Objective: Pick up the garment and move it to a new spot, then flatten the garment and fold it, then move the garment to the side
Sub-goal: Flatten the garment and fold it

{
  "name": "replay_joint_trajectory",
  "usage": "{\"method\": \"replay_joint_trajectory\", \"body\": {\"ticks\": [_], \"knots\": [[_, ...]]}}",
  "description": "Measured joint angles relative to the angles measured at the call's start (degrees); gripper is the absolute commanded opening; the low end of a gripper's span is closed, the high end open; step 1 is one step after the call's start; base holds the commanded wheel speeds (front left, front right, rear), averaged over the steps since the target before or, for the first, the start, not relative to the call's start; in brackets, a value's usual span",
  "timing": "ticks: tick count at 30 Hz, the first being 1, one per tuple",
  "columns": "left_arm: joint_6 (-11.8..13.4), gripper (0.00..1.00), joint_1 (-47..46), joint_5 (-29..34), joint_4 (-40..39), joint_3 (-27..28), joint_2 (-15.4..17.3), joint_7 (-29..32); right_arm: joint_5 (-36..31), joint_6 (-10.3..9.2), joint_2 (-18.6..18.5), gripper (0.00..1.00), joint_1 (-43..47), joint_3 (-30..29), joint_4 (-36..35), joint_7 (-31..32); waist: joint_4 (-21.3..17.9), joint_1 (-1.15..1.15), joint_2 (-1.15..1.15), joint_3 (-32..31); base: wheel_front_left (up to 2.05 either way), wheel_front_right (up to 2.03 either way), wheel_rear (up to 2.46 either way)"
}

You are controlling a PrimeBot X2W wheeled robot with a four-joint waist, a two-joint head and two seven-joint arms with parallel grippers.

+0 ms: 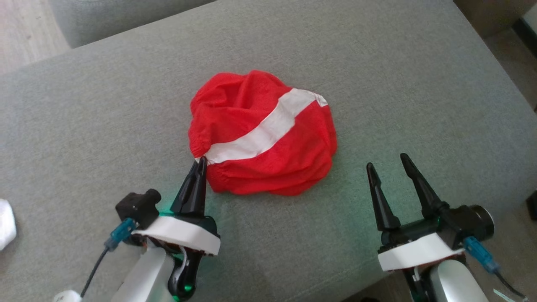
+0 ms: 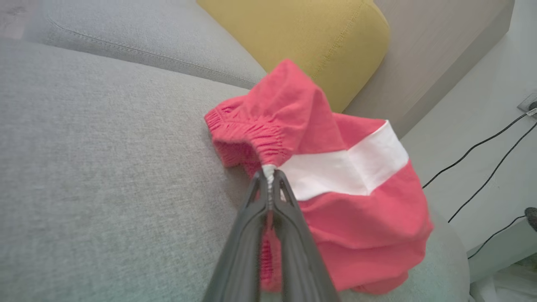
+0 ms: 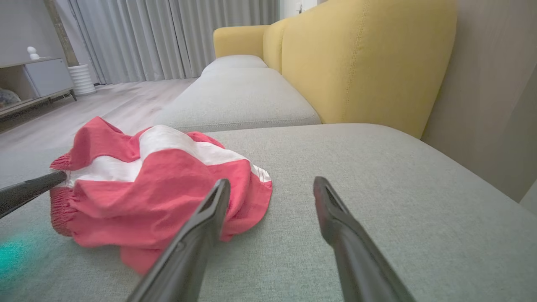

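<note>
Now left hand (image 1: 202, 161) pinches garment (image 1: 268, 134) edge.

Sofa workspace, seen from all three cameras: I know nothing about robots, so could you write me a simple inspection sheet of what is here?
Surface: grey fabric cushion, wide and flat.
Job's things: red garment with a white stripe, lying in a crumpled heap on the cushion.
Clutter: small white object at the head view's left edge, cut off, cannot identify.
Grippers: left gripper shut on the garment's gathered elastic edge; right gripper open, beside the garment, touching nothing.
Cables: two thin dark cables against the pale wall beyond the cushion.
Surroundings: yellow sofa back, grey curtains, low cabinet.
</note>
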Motion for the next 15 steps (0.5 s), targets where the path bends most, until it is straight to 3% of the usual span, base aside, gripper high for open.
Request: {"method": "replay_joint_trajectory", "body": {"ticks": [8, 15], "knots": [[0.0, 0.0, 1.6, -2.7, -2.9, -1.3, 2.2, -1.0, -0.3, 0.0, 0.0, 1.0, 0.1, -0.8, 0.0, 0.0, 3.1, 0.0, 0.0, -1.3, 0.0, 0.0, 0.0], [0.8, 0.0, 4.2, -2.2, -5.5, -0.1, 5.0, -1.3, -0.9, 0.0, 0.0, 1.0, 0.2, -1.5, 0.1, 0.0, 8.6, 0.0, 0.0, -2.0, 0.0, 0.0, 0.0]]}}
